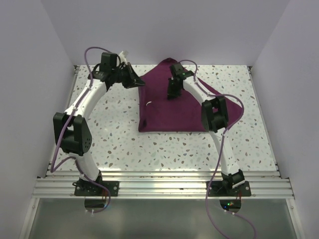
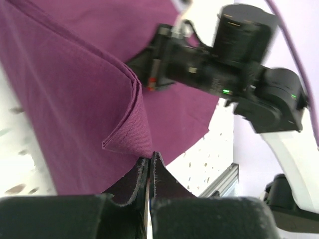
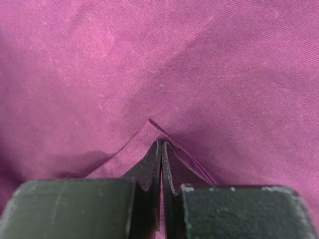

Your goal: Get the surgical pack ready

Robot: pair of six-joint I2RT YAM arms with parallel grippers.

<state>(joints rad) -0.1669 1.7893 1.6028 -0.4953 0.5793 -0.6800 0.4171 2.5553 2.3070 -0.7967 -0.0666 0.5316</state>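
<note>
between white walls [image 1: 30, 59], speckled tabletop [image 1: 119, 144] carries plum cloth [image 1: 169, 112] at upper centre, speckle showing left, right, below; left end effector [image 1: 133, 78] and right end effector [image 1: 172, 92] clamped tight on cloth folds.

Bright, even overhead light bleaches the speckled table [image 1: 114, 134] nearly white, shadows are soft, the purple cloth [image 3: 149, 59] looks crisp close up, and the right arm [image 2: 239, 64] seems slightly motion-blurred.
</note>
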